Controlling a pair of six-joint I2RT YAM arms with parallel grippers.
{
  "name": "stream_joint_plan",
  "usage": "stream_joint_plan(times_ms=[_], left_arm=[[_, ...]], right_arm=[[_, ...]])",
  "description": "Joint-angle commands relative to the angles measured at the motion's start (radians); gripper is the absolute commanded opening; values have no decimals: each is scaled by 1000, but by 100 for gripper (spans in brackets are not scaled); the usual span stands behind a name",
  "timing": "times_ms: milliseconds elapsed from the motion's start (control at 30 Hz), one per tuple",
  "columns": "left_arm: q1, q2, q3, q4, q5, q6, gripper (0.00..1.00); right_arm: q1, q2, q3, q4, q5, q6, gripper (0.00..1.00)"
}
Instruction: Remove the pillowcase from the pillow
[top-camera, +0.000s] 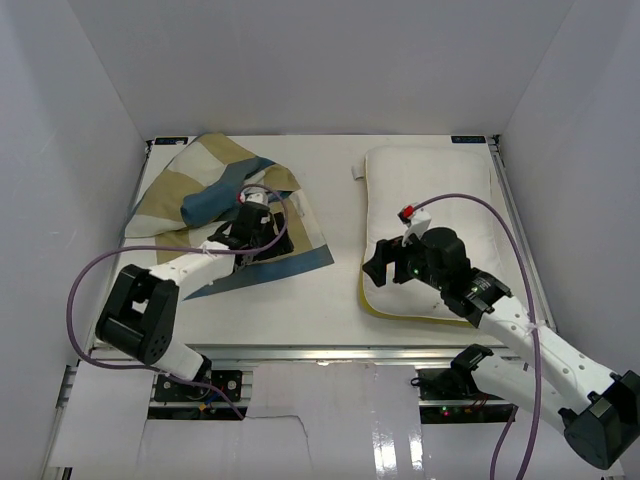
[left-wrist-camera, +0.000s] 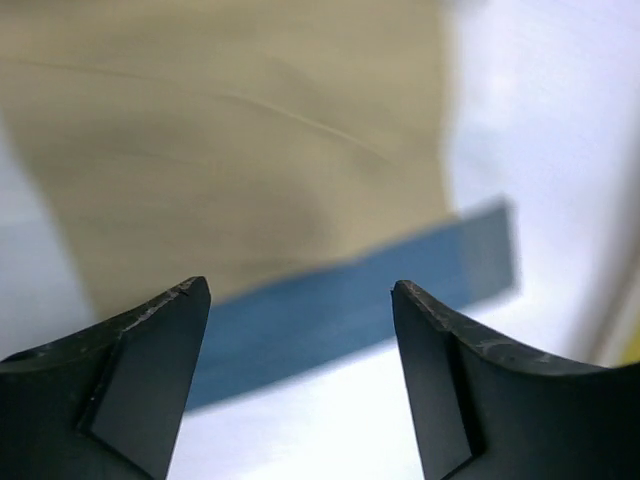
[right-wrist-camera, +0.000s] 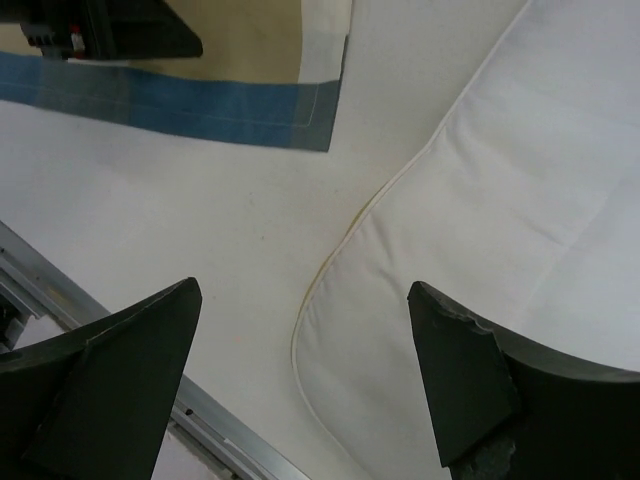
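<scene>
From above, the pillowcase (top-camera: 213, 203) lies crumpled at the far left of the table (top-camera: 320, 292), with the pillow (top-camera: 440, 180) bare on the right, well apart. Only the wrist views settle the jaws: left gripper (left-wrist-camera: 300, 290) is spread wide above the pillowcase, and right gripper (right-wrist-camera: 302, 288) is spread above the pillow's near-left corner. Both are empty.

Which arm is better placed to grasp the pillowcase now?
Left, probably. The left pincer, open, hangs right over the pillowcase, at its tan and blue part. The right pincer, also open, is over a corner of the pillow, apart from the cover.
</scene>
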Motion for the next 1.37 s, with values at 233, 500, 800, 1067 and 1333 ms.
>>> stream_joint_plan(times_ms=[233,500,800,1067,1333], left_arm=[[-164,-427,72,-147,145,77,90],[-174,-841,-105,-130,205,110,94],[-175,-780,-104,-139,169,105,94],[-176,-812,-133,-106,193,97,93],[-176,-820,-153,-104,214,94,93]], right_arm=[[1,-31,188,-133,243,26,90],[1,-75,126,-98,298,18,90],[1,-136,94,-50,252,-12,90],[1,-121,99,-40,237,-11,90],[-1,-115,83,-24,248,-8,90]])
